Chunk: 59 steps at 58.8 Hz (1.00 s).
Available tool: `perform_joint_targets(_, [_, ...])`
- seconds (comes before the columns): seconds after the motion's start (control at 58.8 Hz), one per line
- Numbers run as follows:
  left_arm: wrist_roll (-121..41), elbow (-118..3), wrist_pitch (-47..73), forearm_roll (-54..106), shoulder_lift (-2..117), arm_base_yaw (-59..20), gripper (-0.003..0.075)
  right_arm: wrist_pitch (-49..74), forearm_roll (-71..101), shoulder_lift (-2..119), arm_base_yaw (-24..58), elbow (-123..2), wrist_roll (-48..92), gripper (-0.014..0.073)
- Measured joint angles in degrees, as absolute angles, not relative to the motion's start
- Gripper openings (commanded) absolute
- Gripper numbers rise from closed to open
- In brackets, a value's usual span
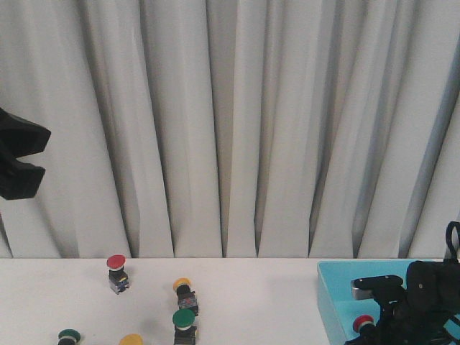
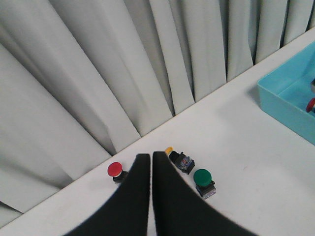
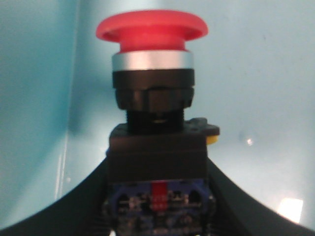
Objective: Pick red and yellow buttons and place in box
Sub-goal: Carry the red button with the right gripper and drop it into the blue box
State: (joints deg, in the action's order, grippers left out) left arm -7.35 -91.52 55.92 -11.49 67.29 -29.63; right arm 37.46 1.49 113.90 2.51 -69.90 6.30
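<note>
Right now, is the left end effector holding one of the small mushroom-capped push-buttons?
No: in the left wrist view the left end effector has its black fingers shut with nothing between them, and the red-capped push-button sits on the white table beyond it.

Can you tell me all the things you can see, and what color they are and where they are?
Red buttons: two; one far back on the table's left part, one held by the right gripper over the box.
Yellow buttons: two; one mid-table, one at the front edge.
Green buttons: two; one mid-table, one front left.
Box: one, light blue, table's right side.
Table: one, white.
Curtain: white, behind.
Left gripper: black, shut, empty, raised.
Right gripper: black, shut on a red button.
</note>
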Motion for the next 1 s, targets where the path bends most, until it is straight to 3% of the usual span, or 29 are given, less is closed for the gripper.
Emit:
perform_joint_targets(0.187, [-7.28,-91.52,53.45,-11.49,67.29,-29.63,0.0,36.49,2.14,114.03,2.51,-69.91,7.65,0.0553])
perform_joint_targets(0.442, [-5.58,-91.52,51.79,-11.49,67.29,-29.63,0.0005,36.37,1.73,112.05,2.51,-69.85,7.82,0.0558])
perform_joint_targets(0.765, [-3.19,-91.52,51.79,-11.49,67.29,-29.63,0.0019,37.79,3.63,93.65,2.51,-76.09,8.65,0.0558])
perform_joint_targets(0.901, [-0.56,-91.52,51.72,-13.02,67.29,-29.63,0.0075,38.03,6.92,84.54,2.51,-78.73,11.83,0.0558])
perform_joint_targets(1.003, [1.05,-91.52,51.72,-15.55,67.82,-29.63,0.0176,38.03,10.71,77.64,2.51,-79.23,15.47,0.0558])
